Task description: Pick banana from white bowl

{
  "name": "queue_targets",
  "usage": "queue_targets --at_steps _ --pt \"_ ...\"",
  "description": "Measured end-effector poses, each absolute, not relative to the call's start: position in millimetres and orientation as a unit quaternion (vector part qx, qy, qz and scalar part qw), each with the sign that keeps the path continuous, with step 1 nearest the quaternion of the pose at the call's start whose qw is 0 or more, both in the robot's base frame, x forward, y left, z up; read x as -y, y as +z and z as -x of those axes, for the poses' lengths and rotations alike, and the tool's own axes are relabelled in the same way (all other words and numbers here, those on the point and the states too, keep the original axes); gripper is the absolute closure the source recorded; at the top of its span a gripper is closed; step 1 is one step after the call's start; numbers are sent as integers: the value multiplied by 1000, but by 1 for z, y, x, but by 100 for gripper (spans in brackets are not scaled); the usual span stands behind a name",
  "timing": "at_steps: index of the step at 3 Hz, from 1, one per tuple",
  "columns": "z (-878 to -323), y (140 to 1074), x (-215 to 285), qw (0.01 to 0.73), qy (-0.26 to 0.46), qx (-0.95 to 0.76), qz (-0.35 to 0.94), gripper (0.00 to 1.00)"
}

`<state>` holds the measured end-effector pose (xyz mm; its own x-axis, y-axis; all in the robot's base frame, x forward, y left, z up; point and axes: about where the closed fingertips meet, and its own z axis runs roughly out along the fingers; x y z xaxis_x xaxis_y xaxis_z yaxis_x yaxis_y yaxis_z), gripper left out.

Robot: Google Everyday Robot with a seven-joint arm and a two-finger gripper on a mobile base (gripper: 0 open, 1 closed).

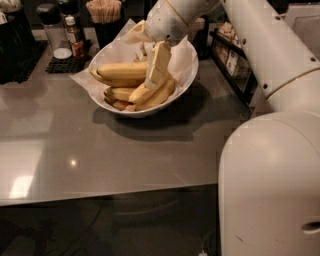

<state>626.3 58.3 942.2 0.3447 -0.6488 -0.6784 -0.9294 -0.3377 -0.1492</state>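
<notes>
The white bowl (176,87), lined with crinkled white paper, stands at the back middle of the grey counter. It holds several bananas. The banana (121,71), long and clean yellow, lies across the top of the pile, its left end at the bowl's left rim. Shorter, spotted bananas (150,95) lie below it. My gripper (153,81) hangs down from the cream arm into the bowl. Its tip is at the long banana's right end, just above the shorter bananas. I cannot tell whether it touches the fruit.
Shakers (50,27) and a small bottle (75,40) stand on a black mat (65,65) at the back left, by a cup of sticks (104,11). A dark wire rack (231,56) stands right of the bowl. My white body (270,185) fills the right foreground.
</notes>
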Motion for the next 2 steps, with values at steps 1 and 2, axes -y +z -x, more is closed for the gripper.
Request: queue_targets --at_steps 1,2 --pt "-632 942 -65 278 259 -510 771 18" --pt "-637 941 -71 286 258 -511 768 42"
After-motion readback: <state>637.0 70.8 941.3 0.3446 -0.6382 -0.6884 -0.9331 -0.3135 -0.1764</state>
